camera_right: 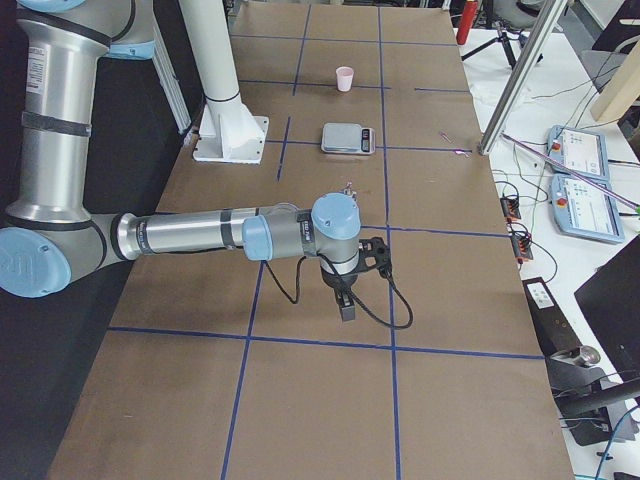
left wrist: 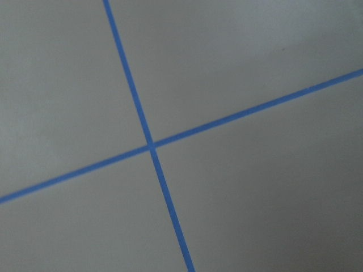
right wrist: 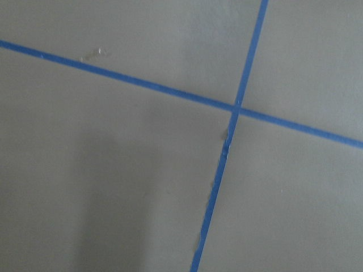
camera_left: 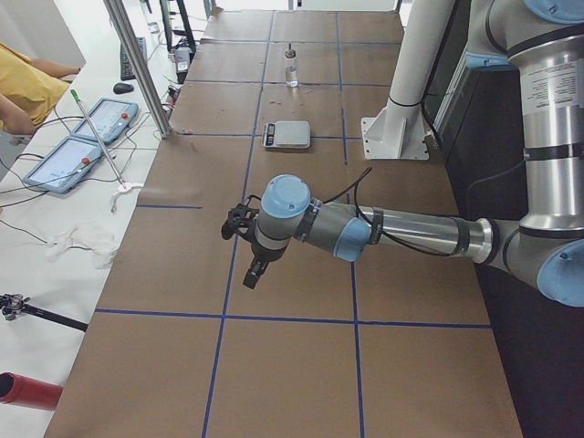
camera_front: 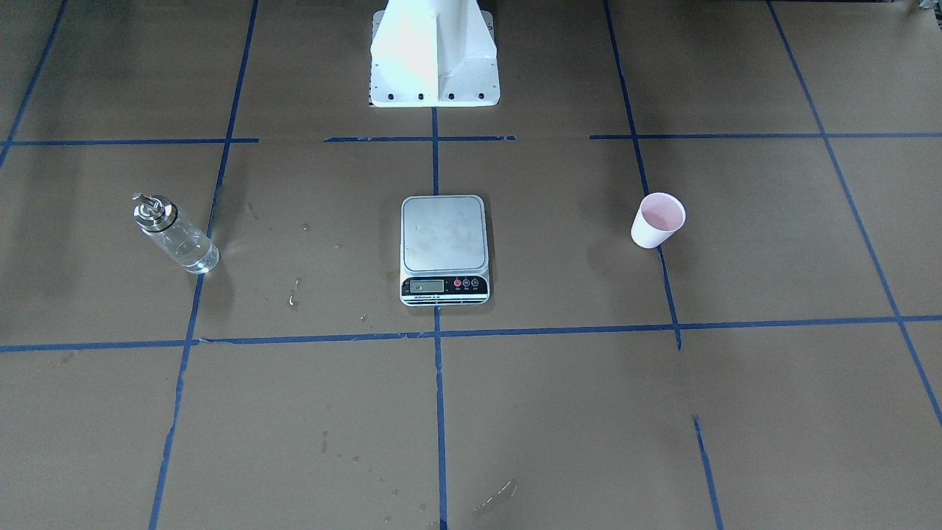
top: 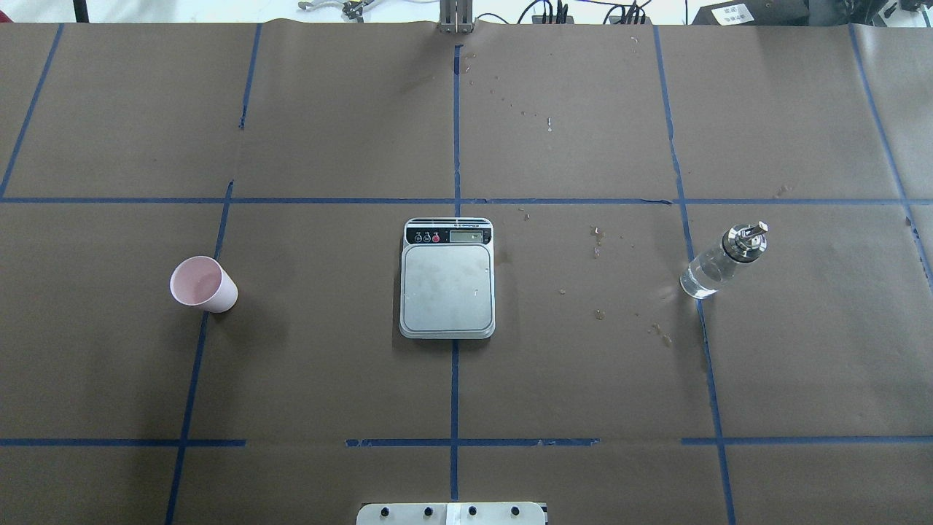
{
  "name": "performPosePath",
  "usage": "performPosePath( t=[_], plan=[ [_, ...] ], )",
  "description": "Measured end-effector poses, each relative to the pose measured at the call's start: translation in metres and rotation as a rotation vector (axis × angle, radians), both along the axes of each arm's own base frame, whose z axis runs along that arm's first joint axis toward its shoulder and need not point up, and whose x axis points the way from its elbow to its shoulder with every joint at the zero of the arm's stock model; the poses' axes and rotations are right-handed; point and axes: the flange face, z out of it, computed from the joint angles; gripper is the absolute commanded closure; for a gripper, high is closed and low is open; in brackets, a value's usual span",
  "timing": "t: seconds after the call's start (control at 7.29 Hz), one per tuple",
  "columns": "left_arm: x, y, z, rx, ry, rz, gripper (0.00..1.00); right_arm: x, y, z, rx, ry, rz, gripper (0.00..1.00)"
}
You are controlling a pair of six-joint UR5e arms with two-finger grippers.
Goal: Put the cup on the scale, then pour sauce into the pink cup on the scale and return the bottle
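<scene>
The pale pink cup [top: 203,285] stands upright on the table on my left side, apart from the scale; it also shows in the front view [camera_front: 657,220]. The silver scale [top: 447,278] sits at the table's middle with nothing on its platform. The clear glass bottle [top: 721,262] with its metal spout stands on my right side and holds clear sauce [camera_front: 185,248]. My left gripper [camera_left: 253,273] shows only in the left side view, hanging above the table; I cannot tell if it is open. My right gripper [camera_right: 345,306] shows only in the right side view; I cannot tell its state.
Brown paper with blue tape lines [top: 455,394] covers the table. The white robot base [camera_front: 434,55] stands behind the scale. Small wet spots [top: 598,237] lie between scale and bottle. Both wrist views show only paper and crossing tape. Tablets [camera_left: 87,137] lie beyond the table's far edge.
</scene>
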Motion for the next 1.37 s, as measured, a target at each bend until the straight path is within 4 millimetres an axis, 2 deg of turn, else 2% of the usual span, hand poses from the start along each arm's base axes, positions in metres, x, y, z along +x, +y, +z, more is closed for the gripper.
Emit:
performPosePath(
  t=[0.27, 0.41, 0.69, 0.82, 0.96, 1.1, 1.37],
  plan=[
    [0.007, -0.037, -0.054, 0.224, 0.017, 0.016, 0.00, -0.003, -0.026, -0.017, 0.076, -0.018, 0.001, 0.00],
    [0.023, -0.052, -0.071, 0.265, 0.042, 0.044, 0.00, -0.005, -0.032, -0.020, 0.084, -0.034, -0.002, 0.00],
    [0.059, -0.068, -0.108, 0.256, 0.118, 0.049, 0.00, -0.007, -0.034, -0.024, 0.087, -0.072, -0.012, 0.00],
    [0.084, -0.068, -0.126, 0.252, 0.150, 0.056, 0.00, -0.008, -0.034, -0.026, 0.092, -0.079, -0.014, 0.00],
    [0.109, -0.067, -0.133, 0.214, 0.174, 0.046, 0.00, -0.008, -0.034, -0.028, 0.096, -0.081, -0.015, 0.00],
    [0.130, -0.061, -0.131, 0.164, 0.170, -0.005, 0.00, -0.008, -0.034, -0.028, 0.095, -0.081, -0.015, 0.00],
    [0.187, -0.027, -0.130, 0.056, 0.162, -0.129, 0.01, -0.008, -0.033, -0.025, 0.092, -0.079, -0.015, 0.00]
  ],
)
